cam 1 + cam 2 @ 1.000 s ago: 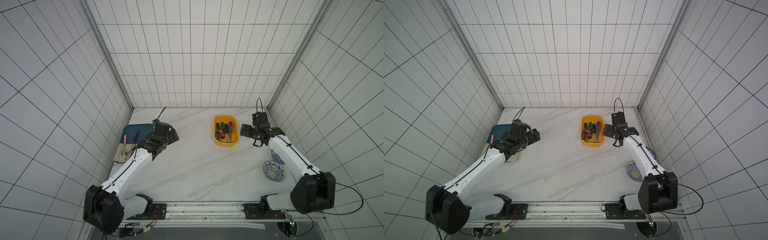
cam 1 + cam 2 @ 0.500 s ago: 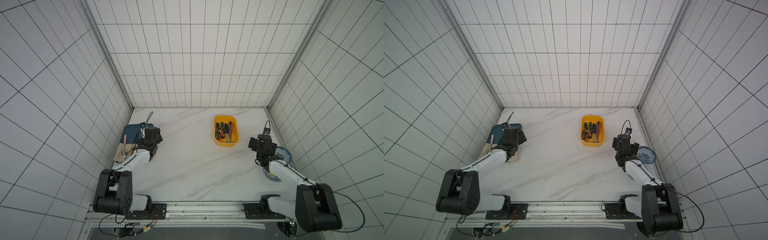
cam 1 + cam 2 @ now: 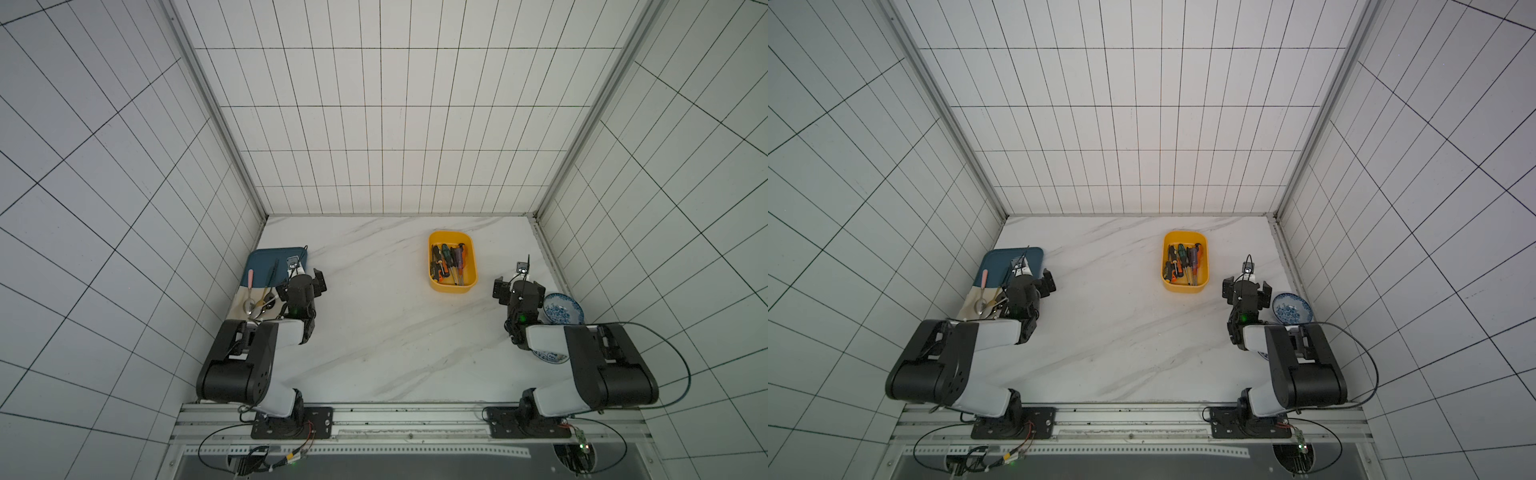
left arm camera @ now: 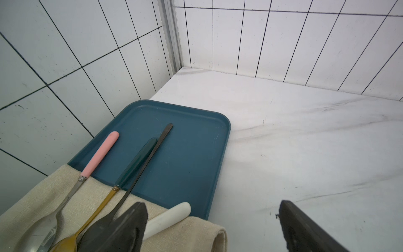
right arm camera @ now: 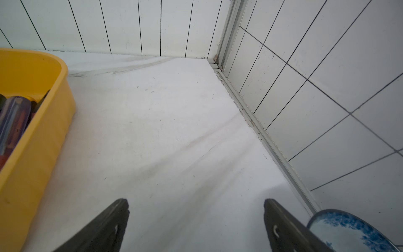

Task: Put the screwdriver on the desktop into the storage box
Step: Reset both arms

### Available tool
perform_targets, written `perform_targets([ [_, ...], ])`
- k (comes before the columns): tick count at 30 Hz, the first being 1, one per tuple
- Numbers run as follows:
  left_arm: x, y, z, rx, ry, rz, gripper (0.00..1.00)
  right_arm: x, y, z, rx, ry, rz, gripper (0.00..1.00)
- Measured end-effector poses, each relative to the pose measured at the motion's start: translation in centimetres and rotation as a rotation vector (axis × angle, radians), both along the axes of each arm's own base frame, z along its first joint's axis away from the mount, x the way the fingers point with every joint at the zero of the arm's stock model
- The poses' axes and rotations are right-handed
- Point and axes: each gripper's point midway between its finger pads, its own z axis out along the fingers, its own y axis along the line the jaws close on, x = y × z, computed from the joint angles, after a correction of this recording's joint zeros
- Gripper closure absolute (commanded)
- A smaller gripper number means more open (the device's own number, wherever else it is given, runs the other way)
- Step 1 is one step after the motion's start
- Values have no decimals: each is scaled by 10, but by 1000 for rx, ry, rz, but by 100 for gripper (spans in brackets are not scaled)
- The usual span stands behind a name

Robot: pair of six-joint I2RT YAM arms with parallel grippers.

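Screwdrivers (image 3: 448,266) lie heaped together inside the storage box (image 3: 453,288), their orange, green, black and purple handles mostly toward the back wall and their shafts pointing toward the robot's side (I cannot count them for sure from here). The yellow box sits on the desktop (image 3: 386,332), in its far right part, well apart from the left arm and near the right one. Both arms are folded low over their bases at the near edge. The left gripper (image 4: 212,208) has its jaws spread wide with nothing between them. It sits at the near corner of a dark-blue tray (image 4: 192,152) by the left wall, and one finger is over a beige cloth (image 4: 43,196) that laps onto the tray. On the cloth and tray lie a pink-handled spoon (image 4: 102,152), a gold spoon with a green handle (image 4: 139,159), a thin black utensil (image 4: 152,150) and a white handle (image 4: 172,215). The finger is above them and touches none of them. The right gripper (image 5: 196,203) is likewise wide apart and holds nothing. It is over bare marble, with the box's side wall on one side and a blue-and-white bowl (image 5: 349,231) just beside its other finger. A blue-patterned plate (image 3: 548,357) peeks out from under the right arm.
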Motion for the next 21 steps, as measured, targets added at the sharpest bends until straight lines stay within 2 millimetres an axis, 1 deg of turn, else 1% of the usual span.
perform_targets([
  [2,1,1,-7,-2,8,-13,2,6,-6,5,32,-38,9,1],
  [3,2,1,-6,-4,3,-18,2,8,-11,3,39,-43,1,1],
  [5,5,1,0,-8,-17,-23,2,7,-18,-7,58,-5,-14,1],
  [7,8,0,7,-12,-43,-31,2,8,-21,-10,68,-4,-18,1],
  [11,10,-1,10,-20,-53,-44,2,8,-20,-12,85,4,-12,1],
  [16,12,3,11,-31,-56,-46,2,7,-17,-14,93,14,-2,1],
  [21,15,2,13,-36,-58,-58,2,7,-17,-15,94,16,-1,1],
])
